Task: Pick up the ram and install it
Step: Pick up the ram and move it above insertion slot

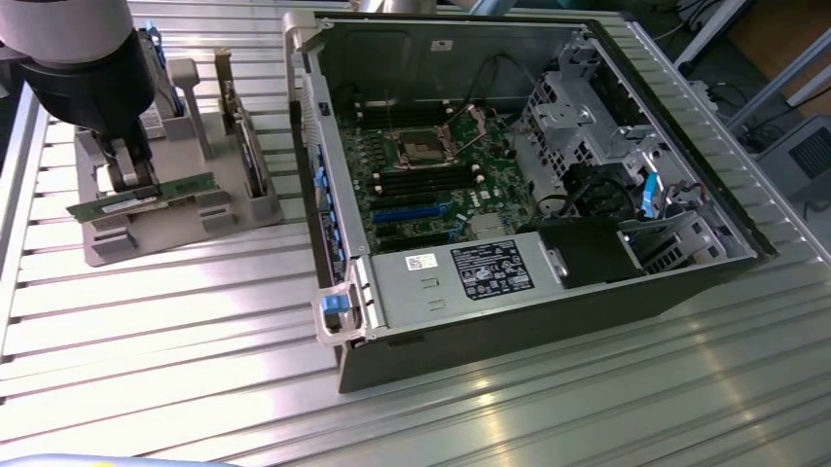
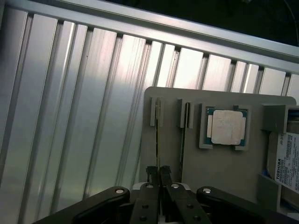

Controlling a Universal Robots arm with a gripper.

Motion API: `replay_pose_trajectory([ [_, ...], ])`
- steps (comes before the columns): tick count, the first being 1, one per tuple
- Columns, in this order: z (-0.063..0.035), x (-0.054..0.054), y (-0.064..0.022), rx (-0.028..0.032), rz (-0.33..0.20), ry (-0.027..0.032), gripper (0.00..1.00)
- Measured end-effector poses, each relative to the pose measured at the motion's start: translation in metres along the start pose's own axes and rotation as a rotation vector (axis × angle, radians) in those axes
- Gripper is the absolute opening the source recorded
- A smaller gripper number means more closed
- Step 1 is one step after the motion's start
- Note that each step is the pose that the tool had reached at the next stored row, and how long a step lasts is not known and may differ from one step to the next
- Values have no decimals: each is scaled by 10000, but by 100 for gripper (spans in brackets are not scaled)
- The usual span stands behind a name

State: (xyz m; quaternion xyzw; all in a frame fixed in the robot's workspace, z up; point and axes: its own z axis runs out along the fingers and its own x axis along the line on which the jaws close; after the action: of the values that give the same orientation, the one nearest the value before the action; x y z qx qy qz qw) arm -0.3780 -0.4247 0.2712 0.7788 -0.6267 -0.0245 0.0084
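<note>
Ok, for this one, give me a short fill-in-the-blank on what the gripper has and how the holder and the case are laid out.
1. The gripper is shut on the thin green ____.
2. The gray holder stands at the exterior view's ____ of the open computer case.
3. On the holder, the square silver processor lies between the two narrow slots and the white-labelled ____.

Missing words: ram; left; hard drive.

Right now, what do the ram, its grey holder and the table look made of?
The ram: green circuit board, matte, with small dark chips on it.
The grey holder: looks like matte plastic, possibly printed, with a flat uniform grey and no glare.
The table: ribbed metal, likely aluminium, with brushed silver slats that throw bright reflections.
</note>
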Motion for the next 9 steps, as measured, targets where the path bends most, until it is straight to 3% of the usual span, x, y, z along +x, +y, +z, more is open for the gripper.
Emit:
replay_pose_trajectory([
  [9, -110, -3, 5, 0, 0, -1, 13],
])
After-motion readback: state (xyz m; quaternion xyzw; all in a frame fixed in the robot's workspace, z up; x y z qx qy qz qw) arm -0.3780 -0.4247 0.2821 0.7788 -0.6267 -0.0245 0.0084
